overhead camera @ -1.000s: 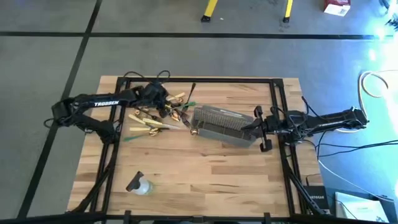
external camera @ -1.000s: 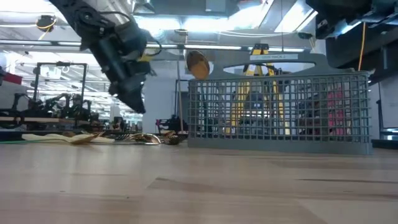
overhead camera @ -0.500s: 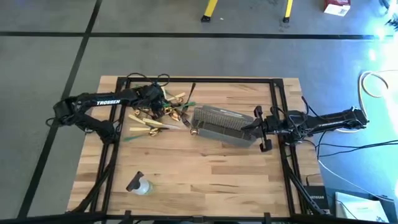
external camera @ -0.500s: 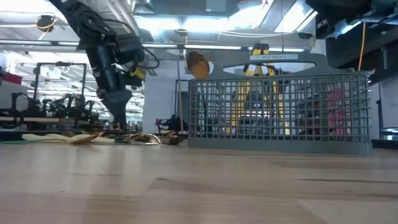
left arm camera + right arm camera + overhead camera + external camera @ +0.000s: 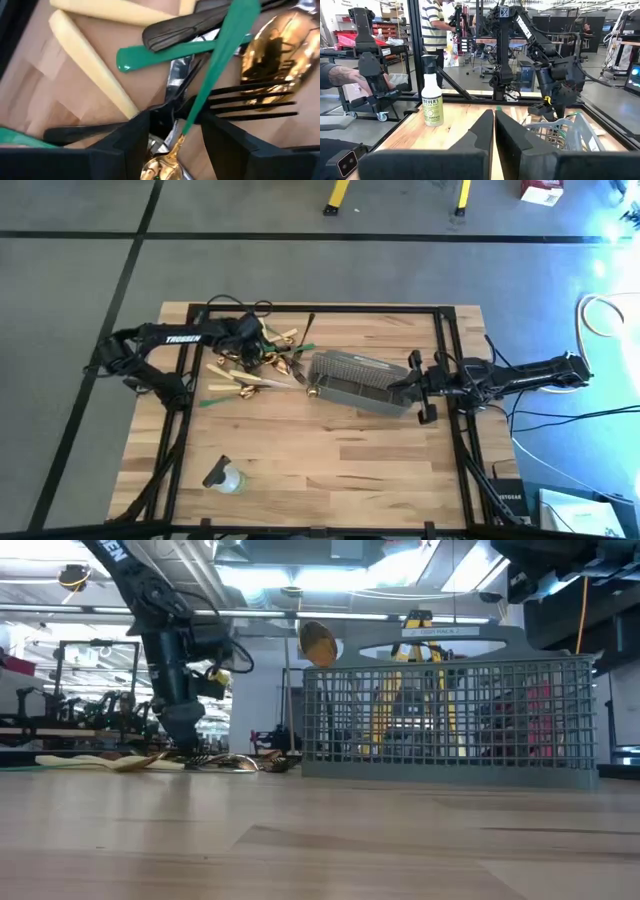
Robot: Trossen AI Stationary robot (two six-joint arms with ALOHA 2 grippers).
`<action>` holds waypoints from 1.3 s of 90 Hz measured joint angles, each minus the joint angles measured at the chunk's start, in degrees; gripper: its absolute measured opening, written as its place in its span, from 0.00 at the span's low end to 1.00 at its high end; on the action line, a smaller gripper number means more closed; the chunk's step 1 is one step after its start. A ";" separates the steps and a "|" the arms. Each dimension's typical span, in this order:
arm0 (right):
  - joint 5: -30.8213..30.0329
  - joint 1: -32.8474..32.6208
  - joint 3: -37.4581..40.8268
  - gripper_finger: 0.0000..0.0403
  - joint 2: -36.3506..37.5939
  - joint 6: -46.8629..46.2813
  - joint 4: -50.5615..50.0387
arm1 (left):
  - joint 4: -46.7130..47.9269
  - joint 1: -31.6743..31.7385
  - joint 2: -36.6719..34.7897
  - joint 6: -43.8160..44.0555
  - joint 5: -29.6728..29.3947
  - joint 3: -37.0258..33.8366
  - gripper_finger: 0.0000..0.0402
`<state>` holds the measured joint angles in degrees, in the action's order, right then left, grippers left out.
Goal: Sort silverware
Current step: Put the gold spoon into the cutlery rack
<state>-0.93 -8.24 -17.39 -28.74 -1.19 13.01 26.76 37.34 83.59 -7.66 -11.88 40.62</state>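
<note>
Silverware is piled on the wooden surface just left of the grey mesh basket, and your left gripper is down in the far side of that pile. In the left wrist view its jaws are spread apart, one on each side of a tangle: a black fork, a green handle crossing over it, and a shiny gold piece right between the fingertips. They aren't pinching anything that you can make out. A pale tan handle and a big gold spoon bowl lie close by. From the low view the gripper tip sits right at the pile.

Your right gripper hangs by the basket's right end, jaws pressed together with nothing in them. A spray bottle lies near the front-left, well apart from everything.
</note>
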 joint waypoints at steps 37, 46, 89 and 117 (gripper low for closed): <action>0.02 0.01 0.02 0.00 -0.01 0.07 -0.80 | -1.32 0.36 2.14 -3.43 0.56 0.13 0.37; 0.02 -0.01 0.02 0.00 -0.01 0.07 -0.80 | -1.51 0.92 2.14 -4.69 0.49 0.11 0.26; 0.04 0.01 0.02 0.00 -0.01 0.04 -0.88 | 0.05 1.52 2.12 -4.99 3.81 0.05 0.00; 0.07 -0.01 0.02 0.00 -0.01 0.04 -0.89 | 5.44 -1.33 2.12 -0.97 3.65 2.50 0.00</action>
<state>-0.86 -8.25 -17.37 -28.75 -1.15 12.12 32.21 36.01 85.71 -8.63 -8.23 43.12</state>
